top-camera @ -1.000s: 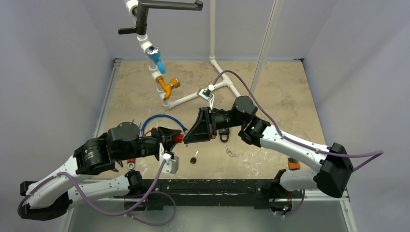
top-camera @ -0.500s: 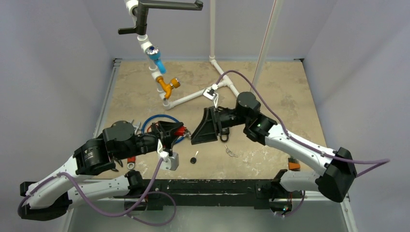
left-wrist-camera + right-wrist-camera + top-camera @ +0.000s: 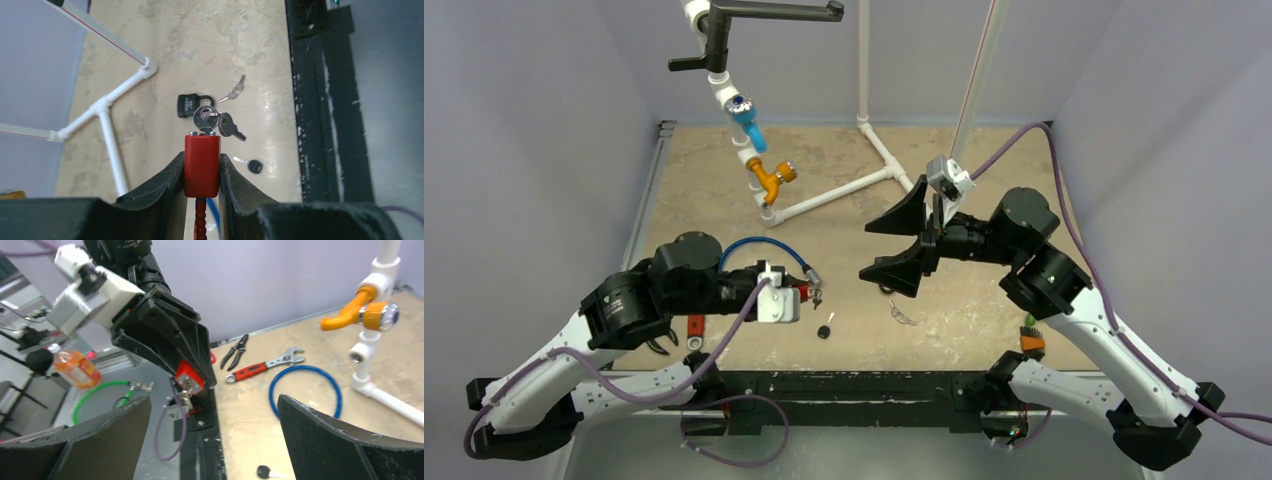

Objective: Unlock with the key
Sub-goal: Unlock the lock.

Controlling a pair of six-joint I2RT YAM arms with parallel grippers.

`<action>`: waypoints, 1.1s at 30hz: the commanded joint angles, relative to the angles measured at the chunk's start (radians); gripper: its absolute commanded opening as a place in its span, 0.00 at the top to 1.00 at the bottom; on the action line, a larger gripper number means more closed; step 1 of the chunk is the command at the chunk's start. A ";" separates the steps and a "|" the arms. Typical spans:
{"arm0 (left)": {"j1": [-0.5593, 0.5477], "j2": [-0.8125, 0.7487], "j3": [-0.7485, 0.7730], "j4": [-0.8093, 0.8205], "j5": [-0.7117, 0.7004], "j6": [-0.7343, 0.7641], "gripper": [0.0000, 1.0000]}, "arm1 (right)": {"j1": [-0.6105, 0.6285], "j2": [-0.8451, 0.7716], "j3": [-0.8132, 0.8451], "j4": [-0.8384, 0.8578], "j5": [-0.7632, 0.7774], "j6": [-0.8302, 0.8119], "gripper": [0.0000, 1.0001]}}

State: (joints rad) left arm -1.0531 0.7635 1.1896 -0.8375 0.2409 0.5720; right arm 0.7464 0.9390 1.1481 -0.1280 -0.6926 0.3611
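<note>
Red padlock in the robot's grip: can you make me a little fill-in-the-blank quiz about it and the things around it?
1. The silver key is stuck into the ____ padlock.
2. That padlock is gripped between the fingers of the ____ arm.
3. The right arm's fingers stand wide ____, holding nothing.
4. The other padlock, lying on the table, is ____.

Missing words: red; left; open; black.
</note>
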 commanded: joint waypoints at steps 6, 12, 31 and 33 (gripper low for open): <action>0.171 0.157 0.137 -0.088 0.425 -0.349 1.00 | 0.233 0.027 0.076 -0.131 0.260 -0.334 0.01; 0.177 0.170 0.135 -0.056 0.451 -0.353 1.00 | 0.288 0.046 0.043 -0.076 0.256 -0.326 0.13; 0.182 0.163 0.147 -0.037 0.411 -0.324 1.00 | 0.358 0.166 0.080 -0.100 0.220 -0.316 0.55; 0.182 0.162 0.145 -0.033 0.411 -0.326 1.00 | 0.358 0.169 0.081 -0.105 0.223 -0.315 0.68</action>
State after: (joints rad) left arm -0.8768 0.9413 1.2945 -0.9337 0.6369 0.2501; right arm 1.0981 1.1187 1.1904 -0.2481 -0.4667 0.0502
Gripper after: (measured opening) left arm 0.237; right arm 0.418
